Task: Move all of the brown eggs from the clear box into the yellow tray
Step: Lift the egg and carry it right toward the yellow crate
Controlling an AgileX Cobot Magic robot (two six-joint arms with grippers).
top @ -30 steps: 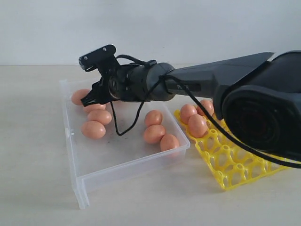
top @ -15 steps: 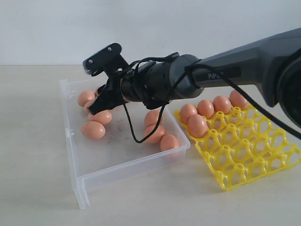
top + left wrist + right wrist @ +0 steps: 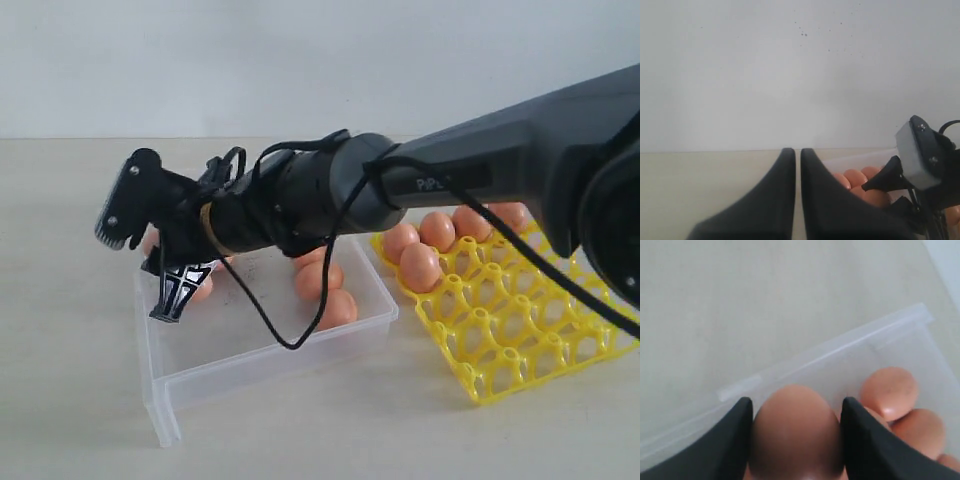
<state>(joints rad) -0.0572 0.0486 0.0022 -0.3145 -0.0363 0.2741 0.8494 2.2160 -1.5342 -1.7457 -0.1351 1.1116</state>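
We are starting with the right wrist view, because it alone is showing the grasp plainly: the right pincer [image 3: 796,402] is clamping one egg [image 3: 794,432] between its two black fingers [image 3: 725,445], each finger pressing against a flank of the shell. The exterior view is giving us only a sliver of orange behind those fingers, but it is showing what the wrist camera is missing. There the right arm [image 3: 450,180] is reaching across from the right and angling the pincer downward into the left part of the clear box [image 3: 270,352], close to its left wall. We cannot tell from either view whether the egg is touching the box floor. The egg's long axis is running along the fingers, and its rounded end is poking just past the fingertips, toward the box wall and the table [image 3: 715,300] beyond it. More brown eggs [image 3: 888,390] are lying just beside it in the box. The exterior view is adding three along the box's right side and five sitting in the far cups of the yellow tray [image 3: 520,345], which is lying just to the right of the box. The left pincer [image 3: 796,152] is appearing only in the left wrist view, where its fingers are drawn together with just a thin slit between them and nothing in it. That view is also catching the right arm's camera [image 3: 920,157] near some of the eggs.
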